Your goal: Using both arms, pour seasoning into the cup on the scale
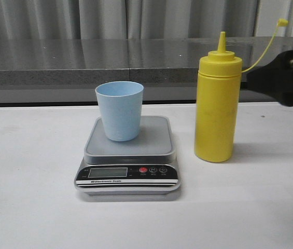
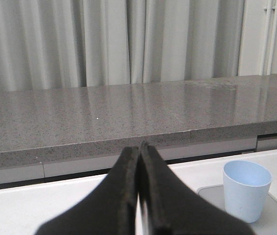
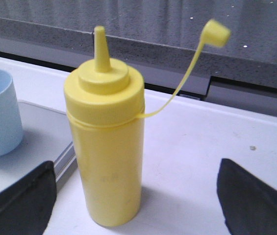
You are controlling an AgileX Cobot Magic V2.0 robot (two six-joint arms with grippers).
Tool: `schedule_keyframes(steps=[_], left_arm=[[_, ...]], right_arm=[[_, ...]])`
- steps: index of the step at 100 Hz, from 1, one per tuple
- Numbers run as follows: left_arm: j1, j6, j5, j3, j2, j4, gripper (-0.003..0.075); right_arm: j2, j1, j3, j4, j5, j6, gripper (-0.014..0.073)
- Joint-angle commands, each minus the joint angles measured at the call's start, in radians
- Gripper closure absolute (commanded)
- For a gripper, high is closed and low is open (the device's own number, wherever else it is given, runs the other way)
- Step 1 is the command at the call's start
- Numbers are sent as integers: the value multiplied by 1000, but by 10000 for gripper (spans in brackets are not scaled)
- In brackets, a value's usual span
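Observation:
The pale blue cup [image 1: 119,110] stands upright on the platform of the silver-grey scale [image 1: 128,155] at the table's middle. The tall yellow seasoning bottle [image 1: 217,106] stands upright on the table just right of the scale, its tethered cap [image 1: 281,22] hanging off to the right. My right gripper [image 3: 136,196] is open, its jaws wide apart with the bottle [image 3: 106,142] ahead between them, nearer the left finger and not touched. It shows as a black shape [image 1: 286,78] at the right edge of the front view. My left gripper [image 2: 139,161] is shut and empty, left of the cup [image 2: 246,190].
A grey speckled stone counter [image 1: 84,65] runs along the back of the white table [image 1: 32,197], with pale curtains behind it. The scale's black front panel [image 1: 127,173] faces the near edge.

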Motion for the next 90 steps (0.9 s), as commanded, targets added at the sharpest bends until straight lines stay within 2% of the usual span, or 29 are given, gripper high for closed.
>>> schedule_keyframes(steps=[1,24,36,90], left_arm=[[2,-3,-74,-26,10,-13,740],[2,-3,-74,-26,10,-13,740],[2,-3,-74,-26,10,-13,740],[2,-3,-74,-26,10,-13,740]], right_arm=[[-118,2,-25,34,51,-7,-59],[-343,2,-118,51,445,-7,-59],[-421,2,-151,51,589,-7,-59],[-718,2,-157,79,939,-7,-59]])
